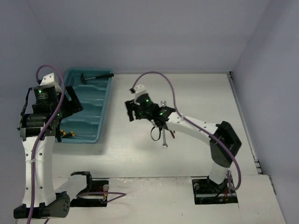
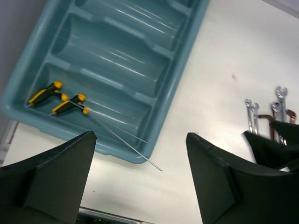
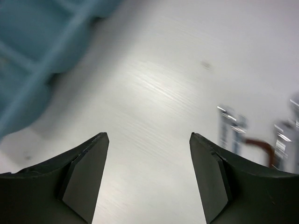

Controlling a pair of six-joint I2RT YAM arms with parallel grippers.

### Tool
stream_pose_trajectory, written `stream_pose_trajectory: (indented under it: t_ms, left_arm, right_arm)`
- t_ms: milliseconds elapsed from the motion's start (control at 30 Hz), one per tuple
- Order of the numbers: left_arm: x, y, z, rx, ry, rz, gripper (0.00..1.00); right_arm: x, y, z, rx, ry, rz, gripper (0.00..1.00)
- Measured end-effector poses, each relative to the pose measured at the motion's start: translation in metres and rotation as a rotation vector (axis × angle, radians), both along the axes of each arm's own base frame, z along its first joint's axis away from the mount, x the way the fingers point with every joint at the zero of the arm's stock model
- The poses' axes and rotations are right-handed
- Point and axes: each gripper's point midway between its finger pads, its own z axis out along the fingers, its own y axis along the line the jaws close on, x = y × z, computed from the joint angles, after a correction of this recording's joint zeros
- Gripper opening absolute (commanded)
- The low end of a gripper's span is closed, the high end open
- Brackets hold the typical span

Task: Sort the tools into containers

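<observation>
Over the near end of the tray [image 1: 91, 100] the left gripper [image 2: 140, 136] hangs with its jaws spread wide and nothing in them. Below it two screwdrivers [image 2: 56, 98] lie in the end compartment, one thin shaft poking out past the rim. The hammer [image 1: 96, 77] lies in the far compartment. On the table [image 1: 196, 93] the wrenches [image 2: 252, 116] lie together beside a reddish-brown tool [image 2: 265, 118]. The right gripper [image 3: 148, 136] hovers between tray and wrenches, parted and empty.
</observation>
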Motion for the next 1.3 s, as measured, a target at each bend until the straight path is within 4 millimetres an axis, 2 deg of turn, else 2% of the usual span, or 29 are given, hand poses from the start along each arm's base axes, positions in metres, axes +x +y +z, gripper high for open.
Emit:
stream_pose_trajectory:
  t_ms: [100, 233, 367, 500, 600, 700, 800, 933, 1200, 1300]
  left_arm:
    - [0.004, -0.01, -0.001, -0.027, 0.007, -0.047, 0.76]
    - [0.009, -0.029, -0.004, -0.056, 0.024, -0.119, 0.76]
    - [0.011, -0.053, -0.008, -0.069, 0.044, -0.193, 0.75]
    - [0.011, -0.075, -0.017, -0.088, 0.057, -0.238, 0.75]
    - [0.009, -0.085, -0.036, -0.097, 0.101, -0.25, 0.75]
    - [0.007, -0.091, -0.054, -0.102, 0.154, -0.255, 0.76]
    - [0.007, -0.095, -0.06, -0.101, 0.174, -0.256, 0.76]
    - [0.006, -0.101, -0.06, -0.095, 0.172, -0.269, 0.76]
    - [0.006, -0.105, -0.062, -0.091, 0.171, -0.269, 0.75]
    - [0.006, -0.107, -0.063, -0.09, 0.176, -0.273, 0.76]
  right_arm:
    - [0.015, -0.069, -0.012, -0.019, 0.035, -0.178, 0.66]
    - [0.004, -0.134, -0.059, -0.083, 0.145, -0.325, 0.6]
    - [-0.006, -0.179, -0.097, -0.144, 0.244, -0.421, 0.47]
    - [0.001, -0.205, -0.104, -0.158, 0.276, -0.47, 0.41]
    - [0.018, -0.21, -0.099, -0.16, 0.265, -0.469, 0.39]
    - [0.036, -0.201, -0.094, -0.158, 0.252, -0.432, 0.39]
    - [0.054, -0.193, -0.095, -0.166, 0.245, -0.39, 0.39]
    - [0.069, -0.183, -0.107, -0.182, 0.264, -0.339, 0.38]
    - [0.076, -0.173, -0.139, -0.211, 0.327, -0.276, 0.38]
    - [0.075, -0.169, -0.142, -0.202, 0.337, -0.255, 0.38]
